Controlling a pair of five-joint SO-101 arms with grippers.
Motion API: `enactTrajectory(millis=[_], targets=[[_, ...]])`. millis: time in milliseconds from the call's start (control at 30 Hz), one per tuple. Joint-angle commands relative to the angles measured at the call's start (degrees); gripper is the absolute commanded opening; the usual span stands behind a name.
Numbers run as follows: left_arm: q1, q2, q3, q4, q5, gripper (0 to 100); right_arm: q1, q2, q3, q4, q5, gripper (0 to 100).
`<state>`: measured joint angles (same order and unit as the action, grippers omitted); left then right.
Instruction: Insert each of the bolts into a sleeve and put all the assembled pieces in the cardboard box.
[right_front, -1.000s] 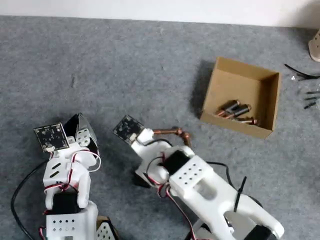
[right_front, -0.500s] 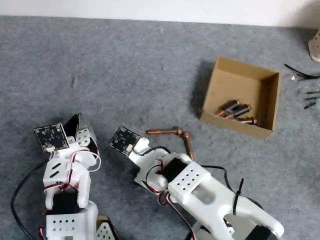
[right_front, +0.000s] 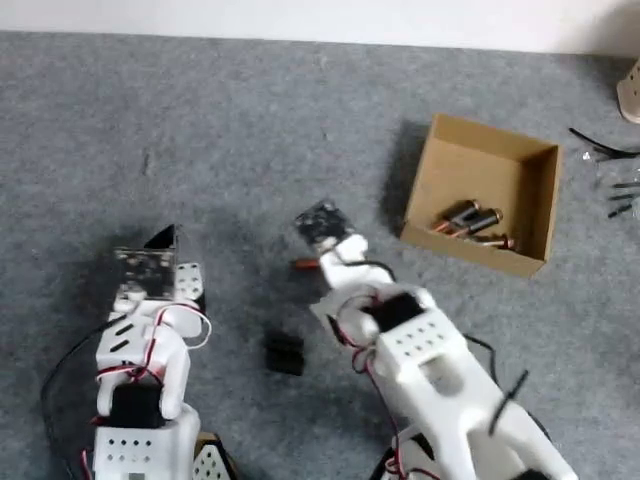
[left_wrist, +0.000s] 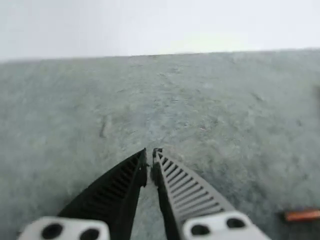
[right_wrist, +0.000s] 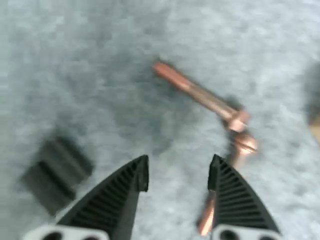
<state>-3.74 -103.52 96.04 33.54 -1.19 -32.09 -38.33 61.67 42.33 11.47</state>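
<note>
Presently, two copper bolts lie loose on the grey bench (right_front: 250, 130), just ahead of my right jaws. The first bolt (right_wrist: 195, 92) lies flat in the open. The second bolt (right_wrist: 244, 144) has its head just beside the first's head, so the two meet at an angle. Its shank runs back along the inner edge of one jaw; whether it touches that jaw I cannot tell.

Two black sleeves lie side by side on the bench off the other side of the same jaws, apart from both bolts.

Right jaws: apart, nothing between them, low over the bench. Left jaws: together at the tips, holding nothing, over bare bench well apart from the sleeves.

The cardboard box (right_front: 470, 250) stands open side up, farther out on my right arm's side and well apart from the loose bolts. Inside it lie several assembled pieces (right_front: 472, 222) — dark sleeves with copper ends showing — gathered toward its near wall. Small dark loose parts (right_front: 618, 195) lie beyond the box at the bench's edge.
</note>
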Motion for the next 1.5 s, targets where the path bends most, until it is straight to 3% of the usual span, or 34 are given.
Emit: enactTrajectory(millis=[0,133,333,1100,1267,1467], targets=[[5.5,0.0,1.1,-0.1,-4.7,4,4.6,-9.0,4.8,-4.5,-0.6,18.0],[10.2,0.0,1.1,3.0,-11.1,4,7.3,-19.0,10.7,-6.0,-3.7,18.0],[10.9,0.0,1.1,4.5,-12.0,4,5.5,-27.5,16.0,-5.8,-3.9,18.0],[11.0,0.7,1.0,4.8,-12.0,4,5.6,-15.1,15.6,-8.0,-3.8,18.0],[13.8,9.5,-1.5,4.6,-15.1,4,5.6,-15.0,15.6,-8.0,-3.8,18.0],[14.1,31.0,-9.1,-0.2,-15.4,4,9.8,-15.1,15.6,-8.7,-3.8,18.0]])
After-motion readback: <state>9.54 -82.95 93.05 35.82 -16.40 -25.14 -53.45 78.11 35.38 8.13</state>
